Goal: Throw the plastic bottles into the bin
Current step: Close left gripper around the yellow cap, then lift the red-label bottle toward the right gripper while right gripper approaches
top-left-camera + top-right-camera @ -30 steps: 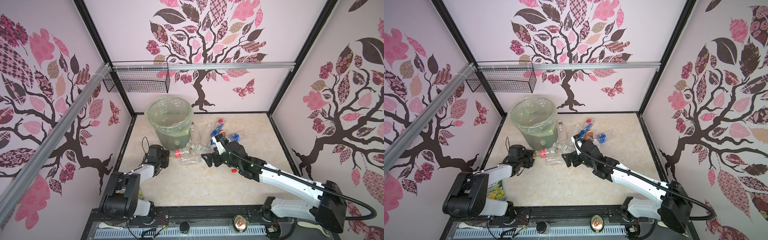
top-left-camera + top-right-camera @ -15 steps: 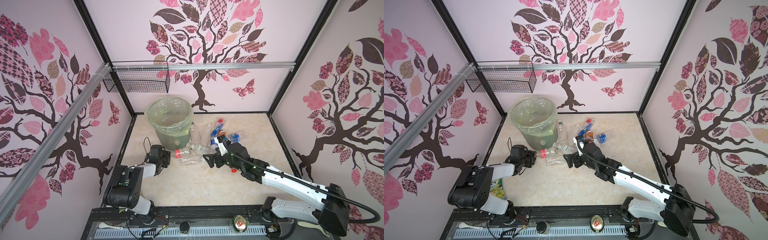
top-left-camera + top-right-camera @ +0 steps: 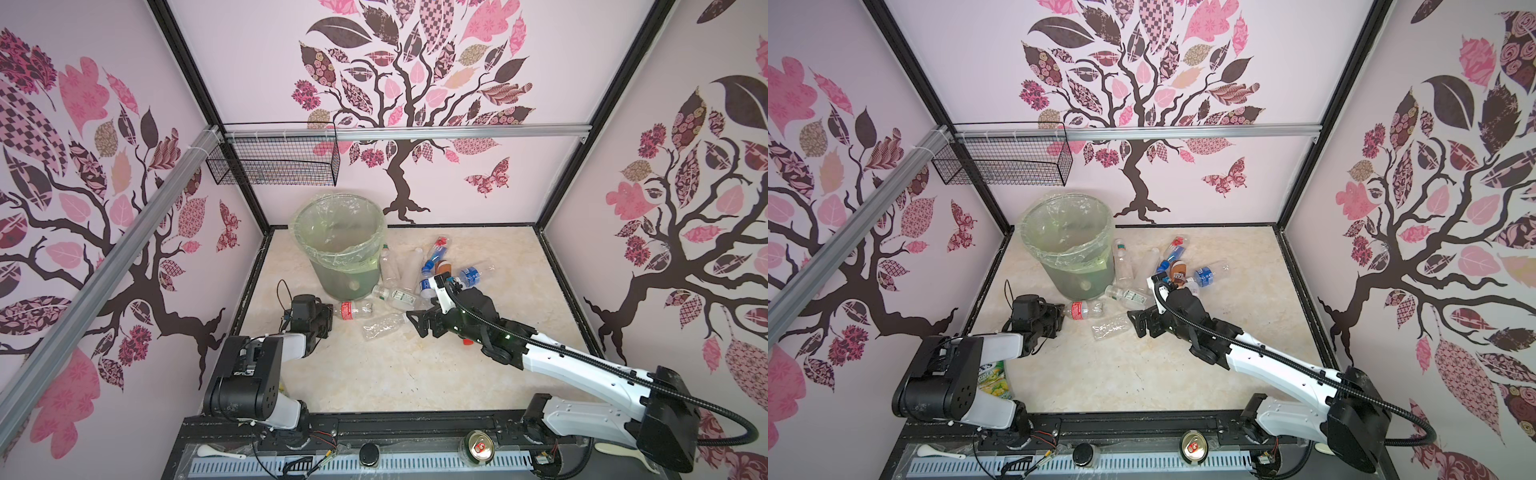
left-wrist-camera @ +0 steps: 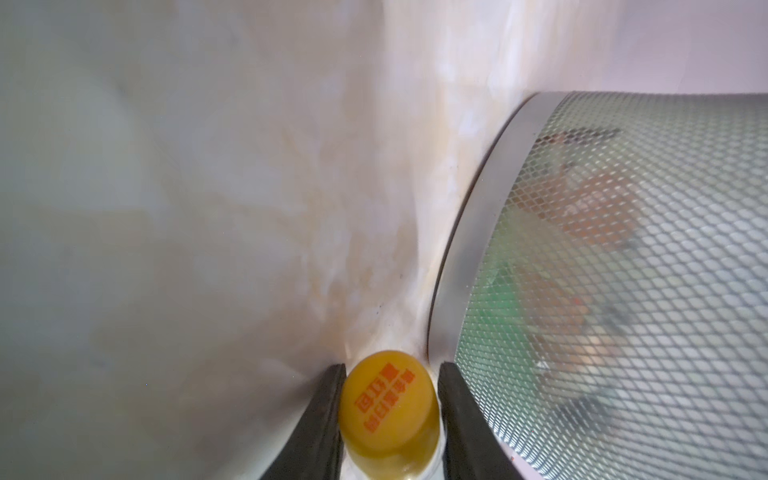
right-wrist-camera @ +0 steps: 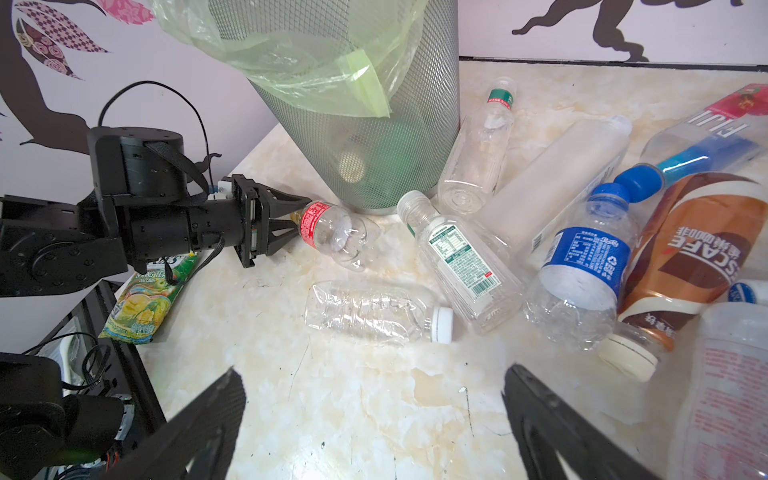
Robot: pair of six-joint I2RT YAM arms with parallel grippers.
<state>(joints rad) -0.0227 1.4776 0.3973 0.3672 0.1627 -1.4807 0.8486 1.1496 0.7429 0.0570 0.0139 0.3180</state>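
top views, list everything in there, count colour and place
bin: 1, grey mesh with pale green liner, back left of table
red-label bottle: 1, clear, in front of bin
plastic bottles: about nine more, clear, frosted, blue-labelled, brown, lying right of bin
wire basket: 1, black, hanging on back rail
snack packet: 1, green-yellow, table's left edge
can: 1, silver, front ledge
spoons: 2, white, front ledge
left gripper: 1, black, shut on red-label bottle
right gripper: 1, black, open above table near bottles
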